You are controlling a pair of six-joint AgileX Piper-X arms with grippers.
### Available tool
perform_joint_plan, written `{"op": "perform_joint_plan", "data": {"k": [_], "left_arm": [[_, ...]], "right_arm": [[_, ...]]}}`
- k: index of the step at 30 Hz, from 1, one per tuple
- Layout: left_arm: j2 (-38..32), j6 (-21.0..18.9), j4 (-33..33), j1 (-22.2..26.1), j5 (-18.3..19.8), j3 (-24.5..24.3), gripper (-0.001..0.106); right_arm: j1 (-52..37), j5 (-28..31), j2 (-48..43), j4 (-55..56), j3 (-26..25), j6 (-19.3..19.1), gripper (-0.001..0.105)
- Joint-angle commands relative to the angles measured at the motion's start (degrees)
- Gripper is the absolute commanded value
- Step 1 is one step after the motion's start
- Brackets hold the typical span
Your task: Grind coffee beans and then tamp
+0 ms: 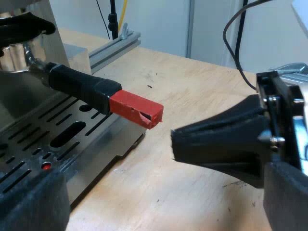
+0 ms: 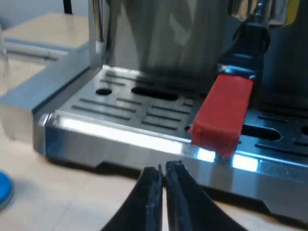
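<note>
Trouble begins closest in, with the jaws. The left jaws stand wide apart and empty: one black finger (image 1: 219, 144) hangs over the worktop (image 1: 192, 91) well to the right of the red end (image 1: 136, 109) of the holder's handle, and the other finger (image 1: 29, 204) sits low over the drip tray (image 1: 72, 127). The red end lies a little ahead of the gap, not yet between the fingers. Closing now would likely catch air or only pinch the very tip. A pinch that shallow could slip once the handle is turned, and the low finger could scrape the slotted tray as the arm advances.

The right jaws are nearly shut, with a thin slit between the fingertips (image 2: 155, 187), and they hold nothing. They hover at the tray's front edge (image 2: 120, 139), below the red end and short of it. My worry is that both arms are near the same handle, so the two could meet there, or the right could nudge the tray's edge.

Farther on, the dark handle (image 1: 79, 84) runs back to the metal holder (image 1: 14, 60), which looks locked into the espresso machine (image 2: 183, 38). It juts out over the tray and past its edge. A blue thing (image 2: 3, 188) lies on the worktop nearby. It may be the tamper, but I cannot tell.
</note>
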Motion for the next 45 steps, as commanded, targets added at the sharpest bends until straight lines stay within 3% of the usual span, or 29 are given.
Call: {"op": "perform_joint_plan", "data": {"k": [1,13,21,45], "left_arm": [[-0.29,-0.05,-0.72,-0.21,0.68,-0.2,0.083],[-0.29,-0.05,-0.72,-0.21,0.68,-0.2,0.083],[-0.29,-0.05,-0.72,-0.21,0.68,-0.2,0.083],[-0.29,-0.05,-0.72,-0.21,0.68,-0.2,0.083]], "right_arm": [[-2.84,0.86,1.42,-5.3,-0.36,-0.65,0.005],[-7.85,0.63,1.43,-6.58,-0.36,-0.65,0.005],[-7.83,5.79,1.43,-6.58,-0.36,-0.65,0.005],[-10.5,5.96,1.43,-7.84,-0.36,-0.65,0.005]]}}
